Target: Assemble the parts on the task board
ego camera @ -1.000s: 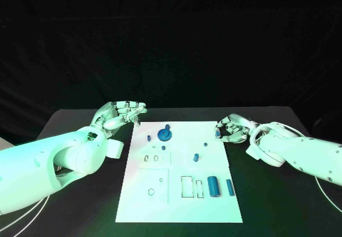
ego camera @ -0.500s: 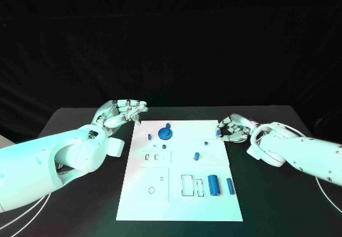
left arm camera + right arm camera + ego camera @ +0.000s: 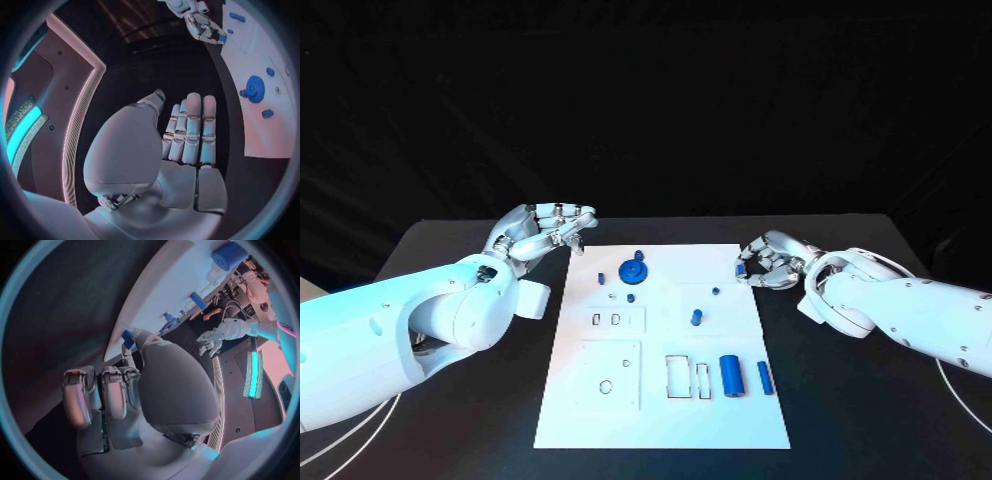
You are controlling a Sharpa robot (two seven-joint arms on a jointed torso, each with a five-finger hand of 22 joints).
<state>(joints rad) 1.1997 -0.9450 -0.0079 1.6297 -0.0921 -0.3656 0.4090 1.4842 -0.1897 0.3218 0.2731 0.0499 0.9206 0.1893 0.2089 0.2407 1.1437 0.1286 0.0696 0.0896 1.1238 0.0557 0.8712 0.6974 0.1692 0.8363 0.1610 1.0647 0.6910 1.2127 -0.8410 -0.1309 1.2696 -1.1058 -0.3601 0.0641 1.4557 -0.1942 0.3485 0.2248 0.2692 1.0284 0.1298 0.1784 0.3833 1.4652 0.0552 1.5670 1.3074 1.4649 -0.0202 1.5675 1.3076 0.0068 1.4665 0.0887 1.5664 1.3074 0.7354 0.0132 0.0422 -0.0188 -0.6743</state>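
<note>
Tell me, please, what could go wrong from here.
The right hand seems to pinch a small part only at its fingertips, by the board's edge; it might slip onto the table. The left hand hovers near the gear; a careless sweep could knock it.

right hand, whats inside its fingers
The right hand pinches a small blue part at the task board's right edge. The fingers cover most of the part, so its shape is unclear.

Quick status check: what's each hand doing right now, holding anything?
Left hand: partly open, fingers loosely curled, holding nothing, beside the task board's far left corner.
Right hand: pinching a small blue part at the board's right edge.
</note>
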